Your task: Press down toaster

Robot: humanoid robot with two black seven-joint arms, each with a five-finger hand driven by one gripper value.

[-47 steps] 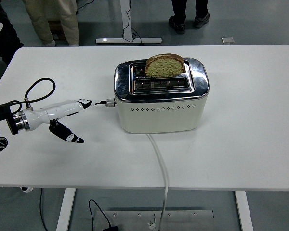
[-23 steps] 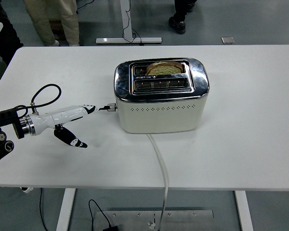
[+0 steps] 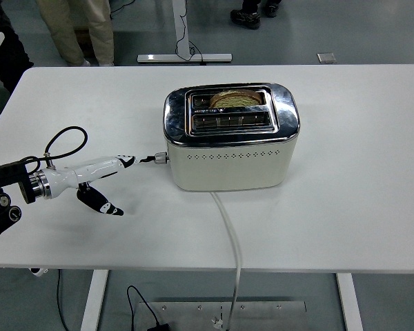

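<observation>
A cream toaster (image 3: 229, 148) with a chrome top stands mid-table. A slice of brown bread (image 3: 233, 99) sits low in its back slot, only the crust above the rim; the front slot is empty. The toaster's lever knob (image 3: 160, 158) sticks out of its left end, low down. My left hand (image 3: 100, 181) reaches in from the left with white fingers spread. Its index finger (image 3: 119, 163) points at the knob, the tip touching it. The thumb (image 3: 100, 202) hangs below. The hand holds nothing.
The toaster's white cord (image 3: 229, 227) runs from its front over the table's near edge. People's legs (image 3: 72, 27) stand beyond the far left corner, and a table stand (image 3: 184, 48) is on the floor behind.
The bread has sunk from standing high to low in the slot. The lever knob went down with my fingertip on it. My hand has since eased slightly back left and lower.
</observation>
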